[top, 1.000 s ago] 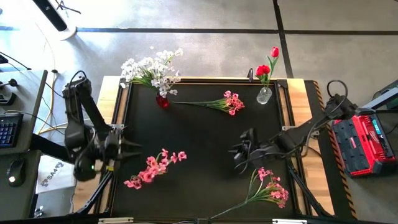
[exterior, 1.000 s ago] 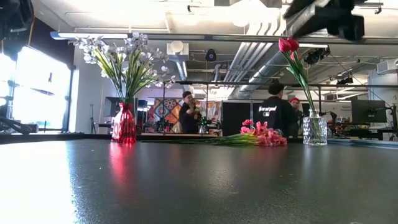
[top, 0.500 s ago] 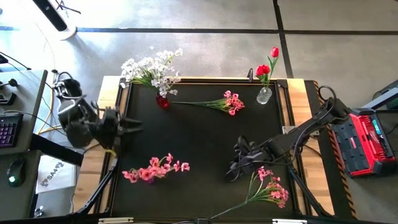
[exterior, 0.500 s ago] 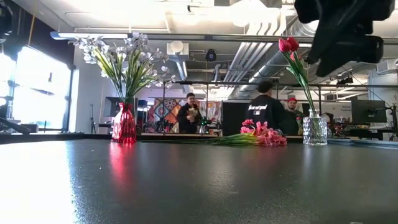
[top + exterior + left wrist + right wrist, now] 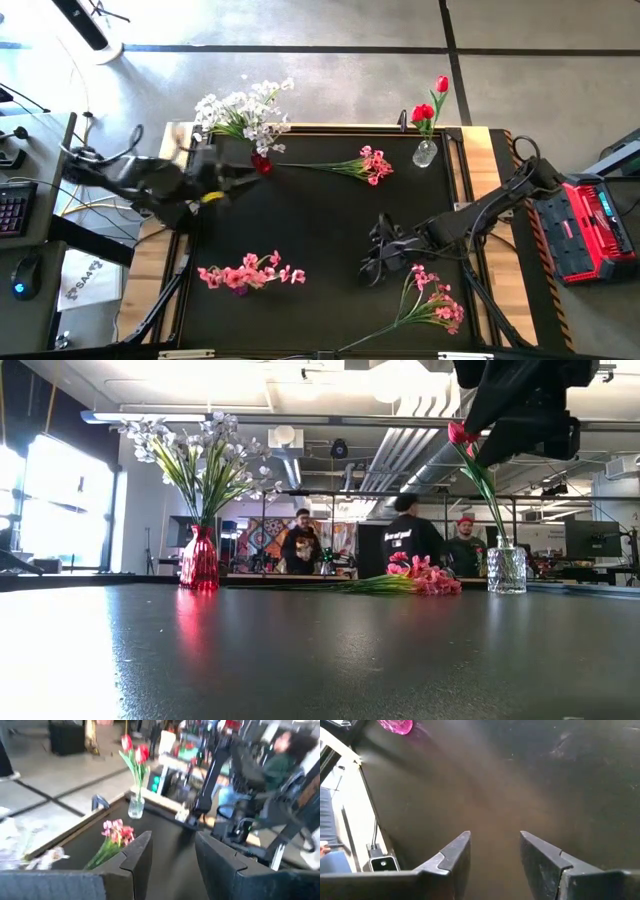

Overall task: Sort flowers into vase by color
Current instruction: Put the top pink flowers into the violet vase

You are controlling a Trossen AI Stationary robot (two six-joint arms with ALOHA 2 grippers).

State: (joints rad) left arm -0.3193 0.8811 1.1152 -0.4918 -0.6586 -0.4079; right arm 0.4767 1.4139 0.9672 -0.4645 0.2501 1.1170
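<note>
Currently two pink sprays lie loose on the black table [image 5: 330,230]: one at the front right [image 5: 432,303], one at the back between the vases [image 5: 368,164]. White blossoms [image 5: 240,112] stand in the red vase [image 5: 261,163] at the back left; red tulips [image 5: 430,105] stand in the clear glass vase [image 5: 425,153] at the back right. Pink flowers stand in a pink vase at the front left.

Step in hand, as judged: left arm to pick the back pink spray. Best taken on the thin green stem, not the blossoms; jaws set across the stem, low to the table, closed fully since the stem is thin.

Right gripper [image 5: 375,262] hovers low over bare table, just beside the front-right spray's blossoms. Its fingers [image 5: 452,855] stand apart with nothing between them; nothing held, no contact seen.

Left gripper [image 5: 240,181] is raised near the back left, just beside the red vase, pointing across the table. Its fingers [image 5: 137,855] also stand apart, empty.

Risk: blossoms snagging on a jaw.
</note>
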